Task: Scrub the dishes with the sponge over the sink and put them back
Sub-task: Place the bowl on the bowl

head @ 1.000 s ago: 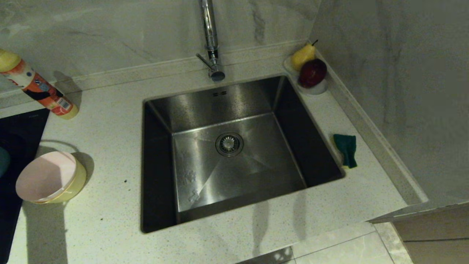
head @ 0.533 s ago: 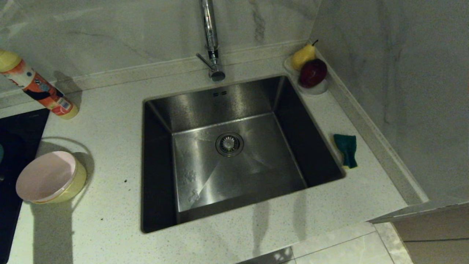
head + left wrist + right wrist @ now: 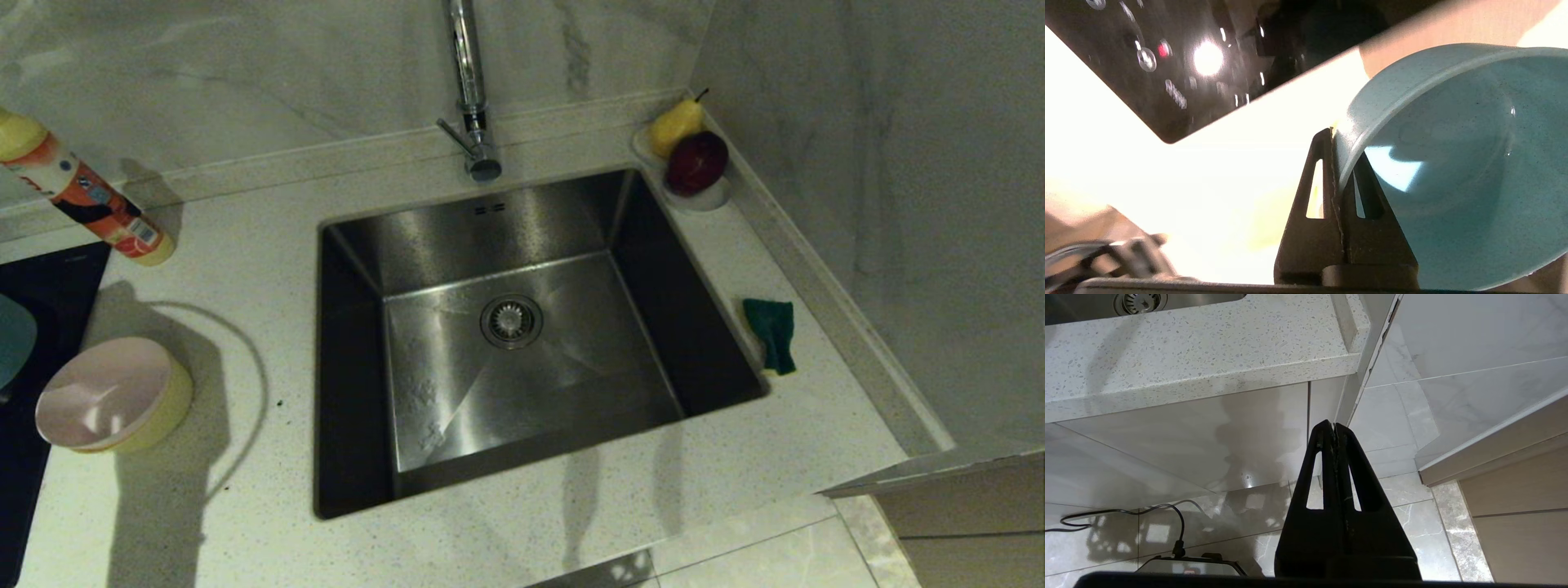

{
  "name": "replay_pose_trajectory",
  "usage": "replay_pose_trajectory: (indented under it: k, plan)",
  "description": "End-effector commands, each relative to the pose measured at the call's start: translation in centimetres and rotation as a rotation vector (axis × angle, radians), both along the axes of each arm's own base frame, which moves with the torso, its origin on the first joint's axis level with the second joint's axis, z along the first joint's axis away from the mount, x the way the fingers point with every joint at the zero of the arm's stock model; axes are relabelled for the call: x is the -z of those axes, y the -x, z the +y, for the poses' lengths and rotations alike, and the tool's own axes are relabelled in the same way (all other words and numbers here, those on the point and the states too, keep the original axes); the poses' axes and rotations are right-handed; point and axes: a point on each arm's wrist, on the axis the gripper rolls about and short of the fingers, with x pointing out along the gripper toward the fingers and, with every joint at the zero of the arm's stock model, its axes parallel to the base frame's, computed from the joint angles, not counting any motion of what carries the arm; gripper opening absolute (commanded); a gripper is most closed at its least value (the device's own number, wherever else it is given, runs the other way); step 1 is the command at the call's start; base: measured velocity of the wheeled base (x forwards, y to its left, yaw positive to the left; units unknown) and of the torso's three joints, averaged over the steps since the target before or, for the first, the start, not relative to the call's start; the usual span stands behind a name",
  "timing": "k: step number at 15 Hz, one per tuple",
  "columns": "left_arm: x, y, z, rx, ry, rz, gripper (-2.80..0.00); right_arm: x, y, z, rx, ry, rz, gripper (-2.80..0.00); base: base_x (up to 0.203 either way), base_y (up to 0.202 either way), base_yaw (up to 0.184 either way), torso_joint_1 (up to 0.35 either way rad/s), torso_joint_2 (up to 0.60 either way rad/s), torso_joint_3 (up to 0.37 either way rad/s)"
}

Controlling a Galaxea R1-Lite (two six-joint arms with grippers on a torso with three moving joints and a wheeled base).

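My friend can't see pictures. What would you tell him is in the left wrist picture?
The robot's left hand is pinching the rim of a light blue bowl, holding it up tilted. Behind it lie a bright white counter and the corner of a black cooktop.

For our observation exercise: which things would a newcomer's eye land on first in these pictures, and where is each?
The big steel sink fills the middle of the counter, with the green sponge lying at its right edge. At the far left, the left tool pinches the rim of a light blue bowl, beside the pink bowl nested in a yellow bowl.
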Motion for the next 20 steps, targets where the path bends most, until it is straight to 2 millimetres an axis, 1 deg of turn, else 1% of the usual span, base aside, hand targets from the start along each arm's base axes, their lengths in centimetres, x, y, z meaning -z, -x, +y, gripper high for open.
replay_pose_trajectory:
  k: [1, 5, 9, 14, 17, 20]
  plan:
    - [-0.9, 0.5, -2.8, 0.072, -0.034, -0.011, -2.8, 0.0, 0.0, 0.0, -0.001, 0.0, -0.001, -2.8, 0.0, 0.0, 0.0, 0.0, 0.0, 0.0]
    - [-0.7, -1.0, -5.1, 0.203, -0.081, 0.023, -2.8, 0.0, 0.0, 0.0, -0.001, 0.0, -0.001, -2.8, 0.0, 0.0, 0.0, 0.0, 0.0, 0.0]
    - [0.2, -2.4, -6.1, 0.284, -0.13, 0.084, -2.8, 0.0, 0.0, 0.0, -0.001, 0.0, -0.002, -2.8, 0.0, 0.0, 0.0, 0.0, 0.0, 0.0]
    - [1.4, -3.4, -5.8, 0.302, -0.103, 0.122, -2.8, 0.0, 0.0, 0.0, -0.001, 0.0, -0.001, -2.8, 0.0, 0.0, 0.0, 0.0, 0.0, 0.0]
    - [2.2, -3.8, -5.4, 0.274, -0.132, 0.186, -2.8, 0.0, 0.0, 0.0, -0.001, 0.0, -0.002, -2.8, 0.0, 0.0, 0.0, 0.0, 0.0, 0.0]
    - [2.4, -4.2, -5.2, 0.272, -0.139, 0.185, -2.8, 0.0, 0.0, 0.0, -0.001, 0.0, -0.003, -2.8, 0.0, 0.0, 0.0, 0.0, 0.0, 0.0]
